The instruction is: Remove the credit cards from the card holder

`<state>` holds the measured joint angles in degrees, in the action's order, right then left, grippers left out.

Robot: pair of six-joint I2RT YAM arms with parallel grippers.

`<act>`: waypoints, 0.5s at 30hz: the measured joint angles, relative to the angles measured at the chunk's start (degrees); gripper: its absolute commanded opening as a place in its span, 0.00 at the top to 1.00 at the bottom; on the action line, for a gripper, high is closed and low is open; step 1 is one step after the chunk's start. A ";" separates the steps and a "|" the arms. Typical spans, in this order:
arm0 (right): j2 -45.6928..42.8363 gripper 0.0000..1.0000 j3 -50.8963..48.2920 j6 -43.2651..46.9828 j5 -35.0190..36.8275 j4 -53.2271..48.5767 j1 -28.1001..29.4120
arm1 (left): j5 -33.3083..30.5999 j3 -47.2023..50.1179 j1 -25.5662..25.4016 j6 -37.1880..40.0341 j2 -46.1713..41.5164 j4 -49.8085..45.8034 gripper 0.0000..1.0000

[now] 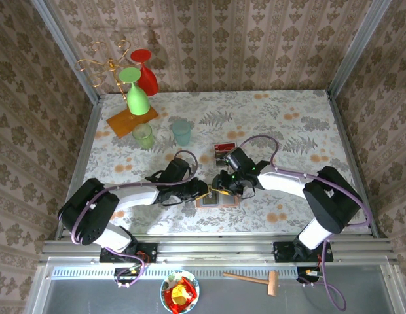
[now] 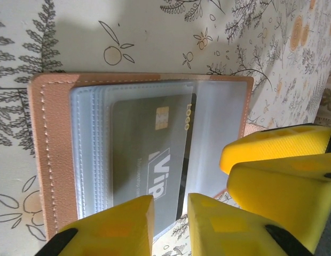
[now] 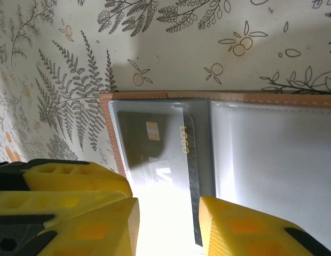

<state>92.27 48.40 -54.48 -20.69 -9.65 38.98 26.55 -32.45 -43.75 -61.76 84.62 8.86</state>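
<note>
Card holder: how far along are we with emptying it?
Done: at least one red-banded card lies out on the table. In hand: the card holder lies open, with the left gripper and right gripper both poised at a grey card in its clear sleeve. Left: pulling that card free; whether more sit behind it, I cannot tell.

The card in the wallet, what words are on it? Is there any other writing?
"Vip": white, on the grey credit card in the card holder.
"Logo": gold, same card, beside its chip.
Small line next to "Vip": too blurred to read.
Red-banded card on the table: print too small to read.
</note>
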 measured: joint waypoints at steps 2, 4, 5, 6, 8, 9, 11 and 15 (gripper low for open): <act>0.92 0.65 0.52 0.00 -0.20 0.39 0.07 | -0.09 0.15 0.07 0.09 0.00 -0.22 0.77; 1.77 0.65 0.98 0.02 -0.39 0.66 0.22 | -0.20 0.39 0.26 0.11 0.00 -0.28 0.77; 2.21 0.66 1.18 0.00 -0.44 0.72 0.31 | -0.22 0.55 0.37 0.15 0.00 -0.28 0.77; 2.51 0.66 1.31 0.00 -0.55 0.76 0.37 | -0.22 0.63 0.46 0.26 0.00 -0.31 0.77; 2.99 0.66 1.40 0.00 -0.70 0.90 0.52 | -0.22 0.79 0.72 0.33 0.02 -0.31 0.77; 3.17 0.67 1.42 0.00 -0.76 0.92 0.59 | -0.22 0.83 0.79 0.35 0.02 -0.28 0.77; 3.54 0.67 1.44 -0.02 -0.81 0.94 0.70 | -0.22 0.94 0.79 0.35 0.02 -0.28 0.77; 4.15 0.67 1.44 -0.20 -0.81 1.70 0.85 | -0.22 1.01 0.79 0.37 0.02 -0.28 0.77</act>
<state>96.42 49.84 -54.68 -21.50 -7.94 39.83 26.33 -31.44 -42.96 -61.39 84.64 8.58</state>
